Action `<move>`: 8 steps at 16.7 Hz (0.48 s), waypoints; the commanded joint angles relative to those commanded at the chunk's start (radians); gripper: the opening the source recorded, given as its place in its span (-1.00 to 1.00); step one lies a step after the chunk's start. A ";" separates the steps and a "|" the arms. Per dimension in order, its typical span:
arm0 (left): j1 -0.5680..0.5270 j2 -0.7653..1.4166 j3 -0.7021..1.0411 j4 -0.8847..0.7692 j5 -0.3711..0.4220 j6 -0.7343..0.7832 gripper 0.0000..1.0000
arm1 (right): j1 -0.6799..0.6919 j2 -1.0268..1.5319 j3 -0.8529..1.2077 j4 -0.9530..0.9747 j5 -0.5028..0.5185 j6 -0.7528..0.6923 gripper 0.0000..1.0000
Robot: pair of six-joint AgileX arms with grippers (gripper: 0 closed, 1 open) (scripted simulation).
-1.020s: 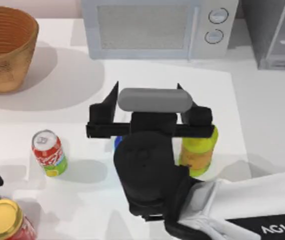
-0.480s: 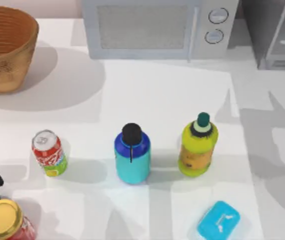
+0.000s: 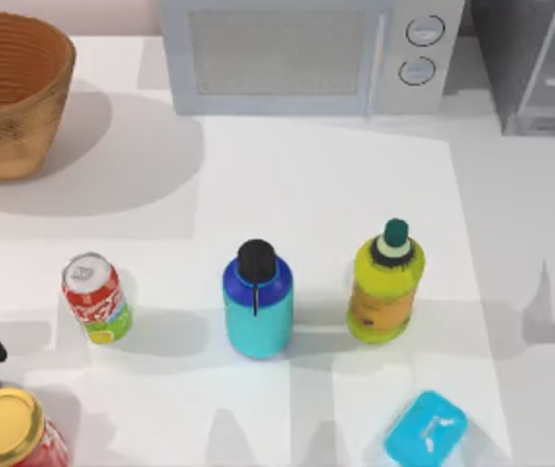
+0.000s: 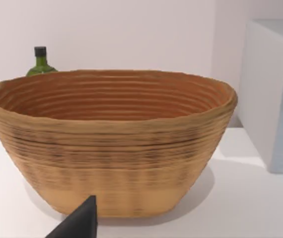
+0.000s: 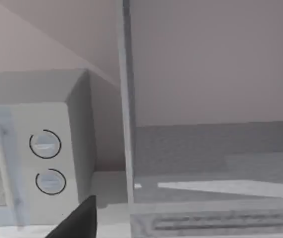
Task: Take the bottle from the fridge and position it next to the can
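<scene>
Standing stout, smooth — bottle [image 3: 257, 309]; cylindrical can [image 3: 94, 298] beside.

Rendered kitchen setting, by the look of the appliances and groceries. At the back of the white desk [image 3: 511, 253]: a light grey microwave [image 3: 307, 53] with two round dials, and beside it at the right corner a grey fridge [image 3: 536, 63] with a pale-framed glass door. Woven basket [image 3: 10, 92] at the back left, a green glass bottle [image 4: 40, 62] behind it. Toward the front, drinks and pantry goods: red soda can [image 3: 94, 297], teal bottle [image 3: 257, 300], yellow-green bottle [image 3: 386, 282], gold-lidded red jar [image 3: 10, 433]. Plain pale wall behind.
</scene>
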 joint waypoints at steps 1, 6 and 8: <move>0.000 0.000 0.000 0.000 0.000 0.000 1.00 | -0.041 -0.048 -0.047 -0.020 -0.044 -0.011 1.00; 0.000 0.000 0.000 0.000 0.000 0.000 1.00 | -0.129 -0.148 -0.143 -0.054 -0.144 -0.036 1.00; 0.000 0.000 0.000 0.000 0.000 0.000 1.00 | -0.129 -0.148 -0.143 -0.054 -0.144 -0.036 1.00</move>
